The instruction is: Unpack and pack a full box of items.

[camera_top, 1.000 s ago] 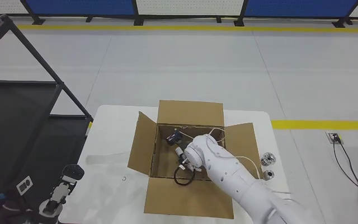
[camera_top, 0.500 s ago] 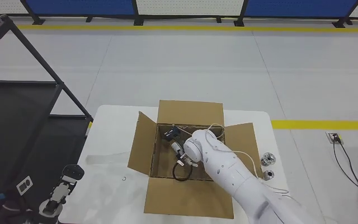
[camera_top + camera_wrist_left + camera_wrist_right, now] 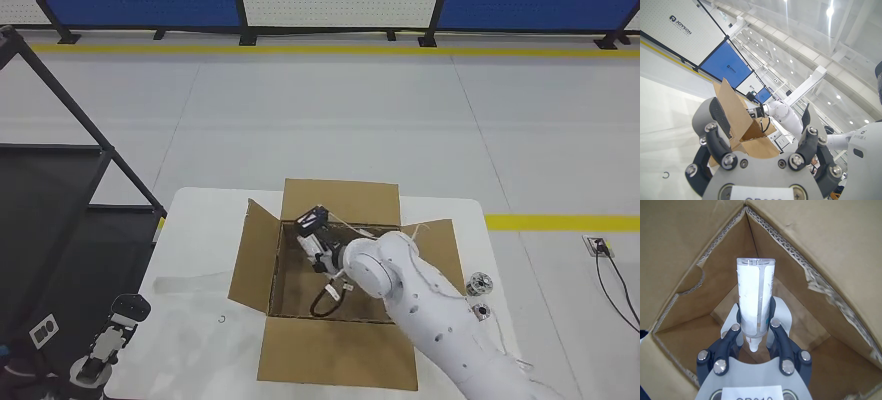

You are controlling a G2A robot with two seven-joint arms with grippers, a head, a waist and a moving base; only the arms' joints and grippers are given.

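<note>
An open cardboard box (image 3: 335, 352) stands in the middle of the white table (image 3: 200, 240). My right gripper (image 3: 319, 250) is over the far left part of the box's inside. In the right wrist view it (image 3: 755, 304) is shut on a clear bottle with a white label (image 3: 755, 289), nozzle toward the wrist, pointing at an inner corner of the box (image 3: 687, 247). My left gripper (image 3: 117, 313) hangs off the table's near left corner, open with nothing between its fingers (image 3: 719, 113). The left wrist view looks up at the box's flap (image 3: 734, 106).
Two small round metal parts (image 3: 479, 284) (image 3: 481, 311) lie on the table right of the box. A small ring (image 3: 221, 319) lies on the table left of it. A black metal frame (image 3: 60, 230) stands left of the table.
My right wrist has moved toward the far side of the box and seems to have risen. The left arm has kept still.
</note>
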